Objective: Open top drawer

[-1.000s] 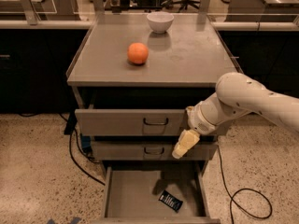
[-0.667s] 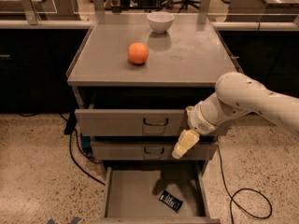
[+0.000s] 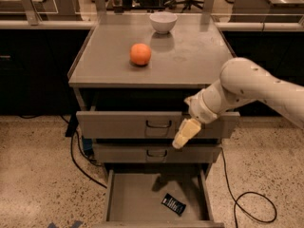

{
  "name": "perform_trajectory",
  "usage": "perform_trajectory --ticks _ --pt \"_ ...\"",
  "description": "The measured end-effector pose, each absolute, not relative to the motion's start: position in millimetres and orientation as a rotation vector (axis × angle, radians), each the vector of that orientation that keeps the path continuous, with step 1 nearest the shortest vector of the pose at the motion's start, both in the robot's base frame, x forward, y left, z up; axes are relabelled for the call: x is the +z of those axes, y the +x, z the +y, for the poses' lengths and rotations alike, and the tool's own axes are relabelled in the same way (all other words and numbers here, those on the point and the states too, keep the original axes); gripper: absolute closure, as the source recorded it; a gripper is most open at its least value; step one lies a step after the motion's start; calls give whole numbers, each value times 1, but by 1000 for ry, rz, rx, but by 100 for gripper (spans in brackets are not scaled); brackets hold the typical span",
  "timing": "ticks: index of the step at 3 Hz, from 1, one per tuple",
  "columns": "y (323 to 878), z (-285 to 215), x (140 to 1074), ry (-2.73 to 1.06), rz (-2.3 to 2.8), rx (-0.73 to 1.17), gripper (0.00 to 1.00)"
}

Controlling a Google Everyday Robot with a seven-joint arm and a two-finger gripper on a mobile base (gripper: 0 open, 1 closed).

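Gripper (image 3: 186, 133) hangs before top drawer (image 3: 118, 125), under counter (image 3: 199, 61) front edge, just right of handle (image 3: 159, 124); grip state: cannot tell. Step, likely: reaching handle. Next: shift left, catch handle, pull outward.

On the gray worktop (image 3: 199, 65) sit 1 orange (image 3: 140, 54) and 1 white bowl (image 3: 163, 22) — well apart — while a dark packet (image 3: 173, 204) lies in the open bottom drawer (image 3: 137, 194), below the pincer (image 3: 186, 133).

Dim, warm light falls from overhead; my pincer (image 3: 183, 136) hangs pale before the top drawer (image 3: 118, 125) front, the bench (image 3: 190, 56) above it shines softly, and black shadow fills the gap between them
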State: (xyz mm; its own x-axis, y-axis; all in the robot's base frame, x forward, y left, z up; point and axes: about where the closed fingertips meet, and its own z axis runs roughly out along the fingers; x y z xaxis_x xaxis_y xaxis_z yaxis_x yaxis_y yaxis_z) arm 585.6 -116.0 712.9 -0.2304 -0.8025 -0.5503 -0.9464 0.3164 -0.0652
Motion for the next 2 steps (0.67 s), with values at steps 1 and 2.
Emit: perform_trajectory --ticks 1,2 --pt "618 -108 752 -1545 2007 386 0" --pt "618 -108 751 -1544 2007 386 0"
